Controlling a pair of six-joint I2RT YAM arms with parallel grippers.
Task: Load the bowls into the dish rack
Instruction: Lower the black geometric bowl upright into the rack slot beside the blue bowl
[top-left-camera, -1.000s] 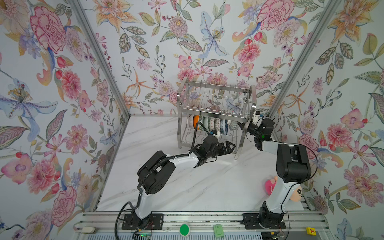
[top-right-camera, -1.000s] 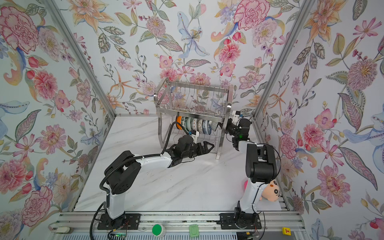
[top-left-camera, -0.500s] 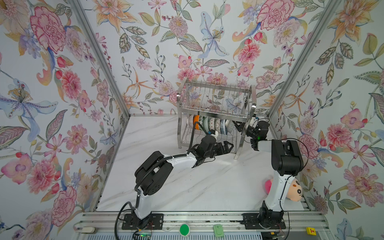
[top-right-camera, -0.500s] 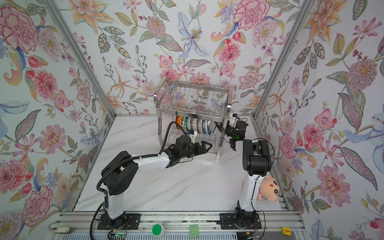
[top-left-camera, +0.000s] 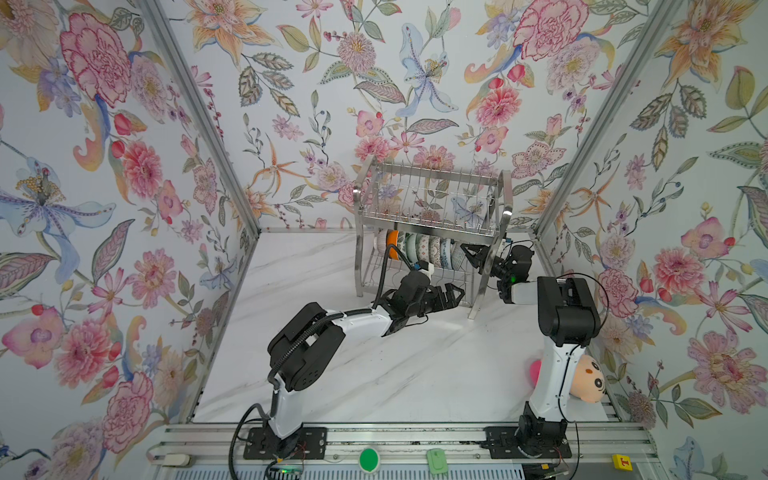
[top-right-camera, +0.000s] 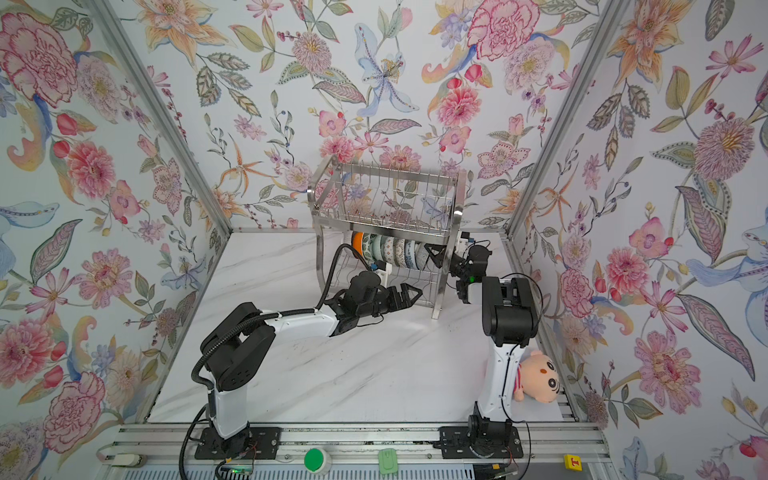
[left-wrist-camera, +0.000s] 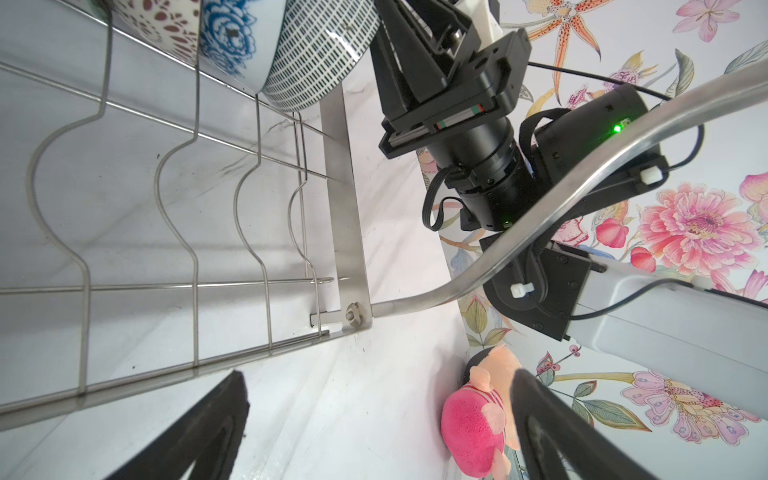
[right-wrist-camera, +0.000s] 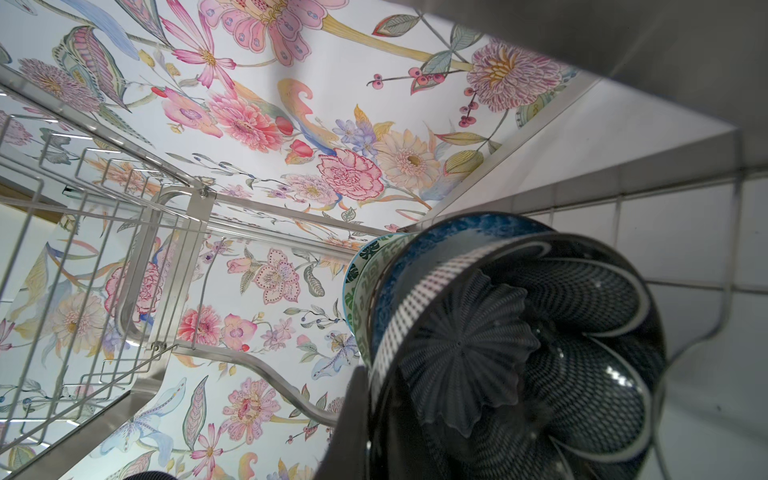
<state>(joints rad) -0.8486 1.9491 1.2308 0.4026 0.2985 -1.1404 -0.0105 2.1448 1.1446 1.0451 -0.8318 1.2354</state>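
The dish rack (top-left-camera: 432, 195) (top-right-camera: 386, 191) stands on the white marble bench (top-left-camera: 395, 374) at the back, against the flowered wall. The bowls (top-left-camera: 419, 249) (top-right-camera: 388, 249) stand on edge in its lower tier, packed rim to rim in one row under the upper shelf. An orange-and-white one is at the rack's left end and the navy dashed bowl (left-wrist-camera: 316, 62) (right-wrist-camera: 519, 353) at its right end. In the left wrist view the blue floral bowl (left-wrist-camera: 232, 41) leans just beside that last bowl, and the wavy wires of the lower tier in front of them are bare down to the flat steel end bar (left-wrist-camera: 349, 208). The right pincer (top-left-camera: 466, 248) (top-right-camera: 428, 249) (left-wrist-camera: 399, 50) reaches in from the rack's right end, between its two legs, pressed together on the rim of the navy dashed bowl. The right wrist view looks straight into that bowl's netted dark inside, with a finger (right-wrist-camera: 349, 415) lying against the outer wall. The left pincer (top-left-camera: 455, 296) (top-right-camera: 411, 295) (left-wrist-camera: 378, 376) hangs just in front of the rack's lower tier, near the right front leg, its fingers spread wide with nothing between them. A pink-striped plush toy (top-left-camera: 586, 382) (top-right-camera: 540, 378) (left-wrist-camera: 473, 432) lies on the bench well apart from the rack, out beyond its right end and behind the right arm's upright link.
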